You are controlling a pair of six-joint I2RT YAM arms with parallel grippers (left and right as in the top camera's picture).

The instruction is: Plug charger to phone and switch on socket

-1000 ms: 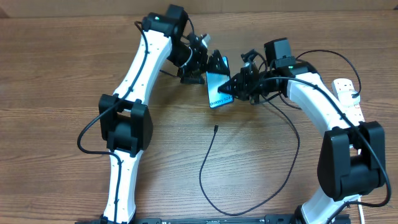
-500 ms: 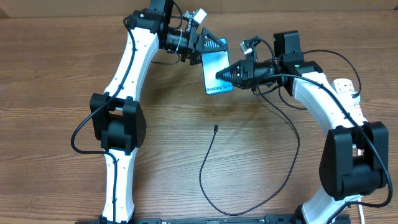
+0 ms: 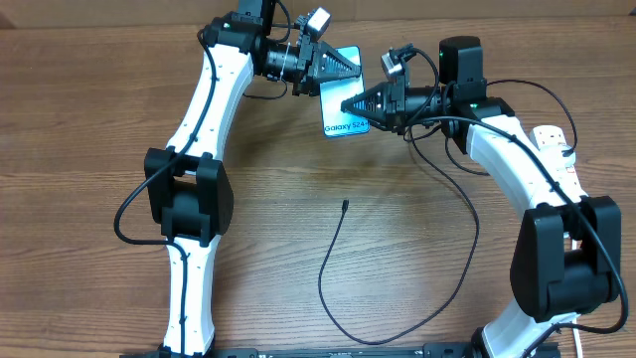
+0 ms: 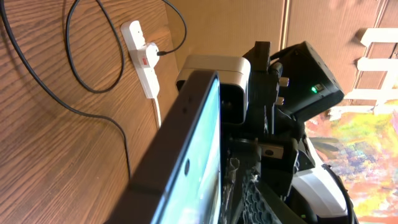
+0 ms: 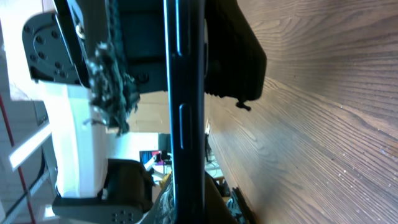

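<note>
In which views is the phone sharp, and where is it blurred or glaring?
Overhead: the phone is sharp, its screen text readable. Left wrist: its near edge is blurred, while the far power strip looks sharper. Right wrist: edge-on, with a blue glare streak.

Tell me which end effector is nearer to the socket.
Right. The right end effector grips the phone on the side facing the socket; the left end effector is around the phone's far side, farther from the socket.
</note>
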